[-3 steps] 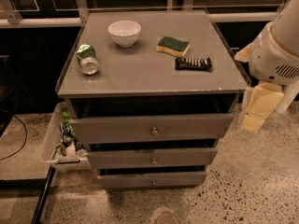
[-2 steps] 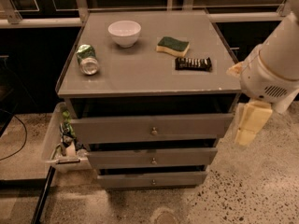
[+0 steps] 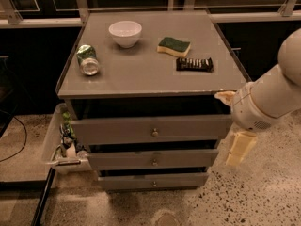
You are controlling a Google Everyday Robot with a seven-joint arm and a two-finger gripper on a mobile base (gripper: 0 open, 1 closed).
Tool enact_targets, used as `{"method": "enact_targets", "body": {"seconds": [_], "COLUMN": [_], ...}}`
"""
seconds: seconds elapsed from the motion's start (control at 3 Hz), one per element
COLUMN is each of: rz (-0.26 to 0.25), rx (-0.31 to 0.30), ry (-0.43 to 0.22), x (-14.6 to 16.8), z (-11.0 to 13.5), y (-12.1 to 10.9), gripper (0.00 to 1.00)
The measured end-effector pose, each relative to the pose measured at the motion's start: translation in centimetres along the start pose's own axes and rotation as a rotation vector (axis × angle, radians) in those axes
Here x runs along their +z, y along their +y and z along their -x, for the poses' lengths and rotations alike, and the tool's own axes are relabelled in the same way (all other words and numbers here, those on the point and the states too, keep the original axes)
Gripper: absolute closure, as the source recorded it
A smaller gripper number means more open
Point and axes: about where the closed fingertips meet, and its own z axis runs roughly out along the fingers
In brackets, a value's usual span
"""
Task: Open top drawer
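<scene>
Top drawer (image 3: pixel 122 128) sat at frame centre, directly under the table (image 3: pixel 141 74) top. We located the gripper (image 3: pixel 238 148) at lower right, just beside its right end; it was open.

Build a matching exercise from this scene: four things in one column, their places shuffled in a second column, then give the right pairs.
Things
1. white bowl
2. can
3. sponge
4. hand

Places
A. off to the right of the top drawer, lower than the cabinet top
B. lying on its side near the cabinet top's left edge
C. just behind the dark snack bar
D. upright at the back of the cabinet top, left of centre

Pairs: 1-D, 2-B, 3-C, 4-A
</scene>
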Motion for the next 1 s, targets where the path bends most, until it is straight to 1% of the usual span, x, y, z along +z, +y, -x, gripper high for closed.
{"method": "enact_targets", "body": {"seconds": [0.33,0.67,1.0], "rz": [-0.051,-0.05,-0.041], "rx": [-0.084,-0.085,-0.054], "ry": [-0.016,-0.016,-0.034], "x": [0.1,0.1,1.4], "z": [0.1,0.1,-0.4], "y": [-1.2,-1.1,-1.1], "gripper": [0.0,0.0,0.0]}}
